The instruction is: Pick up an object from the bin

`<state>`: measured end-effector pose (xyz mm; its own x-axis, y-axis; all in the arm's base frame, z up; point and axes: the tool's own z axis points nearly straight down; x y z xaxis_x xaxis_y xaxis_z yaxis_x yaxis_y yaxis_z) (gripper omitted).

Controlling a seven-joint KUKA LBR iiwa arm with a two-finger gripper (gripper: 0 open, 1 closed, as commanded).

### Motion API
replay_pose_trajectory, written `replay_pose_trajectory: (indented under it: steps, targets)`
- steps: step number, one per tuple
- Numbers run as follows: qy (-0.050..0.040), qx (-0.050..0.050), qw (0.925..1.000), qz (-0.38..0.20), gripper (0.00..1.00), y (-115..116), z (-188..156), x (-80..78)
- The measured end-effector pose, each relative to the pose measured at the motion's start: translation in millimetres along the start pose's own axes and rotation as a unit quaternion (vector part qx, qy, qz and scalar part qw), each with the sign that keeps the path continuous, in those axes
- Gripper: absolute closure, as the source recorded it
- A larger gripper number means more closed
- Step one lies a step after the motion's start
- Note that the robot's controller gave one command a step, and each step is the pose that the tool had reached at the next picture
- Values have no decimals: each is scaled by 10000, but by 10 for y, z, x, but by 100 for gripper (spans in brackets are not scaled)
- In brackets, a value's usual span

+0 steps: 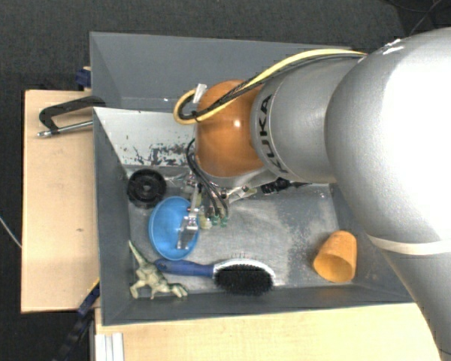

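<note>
Because the gripper (192,224) hangs low over the right-hand edge of the blue round dish (165,233), we take that dish as the thing nearest to it. The dish lies directly under the tip and spreads away from it toward the view's left. We cannot tell whether the gripper is open or closed, as its small parts blur together against the blue, and we see nothing clearly held in it.

We judge the main risk to be a slip. The dish looks smooth and shallow, so a grasp on its thin rim could tip it or let it skate across the bin floor (286,224).

Just below the gripper lies a brush (244,277) with a black head. Its blue handle runs up close to the dish's lower edge, so a push downward could catch both together.

Above and to the left of the gripper, a black round cap (145,187) sits near the dish and could be nudged. A pale toy figure (155,281) lies farther off, down and to the left in the corner, and an orange cone (337,256) stands well apart to the right. We expect neither to interfere.
</note>
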<state>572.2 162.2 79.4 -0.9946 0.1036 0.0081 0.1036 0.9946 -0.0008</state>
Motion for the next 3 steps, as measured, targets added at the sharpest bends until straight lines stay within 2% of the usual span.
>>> replay_pose_trajectory:
  steps: [1,2,3]
  targets:
    - [-49,-8,9990,445,0,228,62,-120]
    - [-47,-45,9990,450,100,264,37,-121]
    - [-114,-40,9998,-181,100,487,-1856,-46]
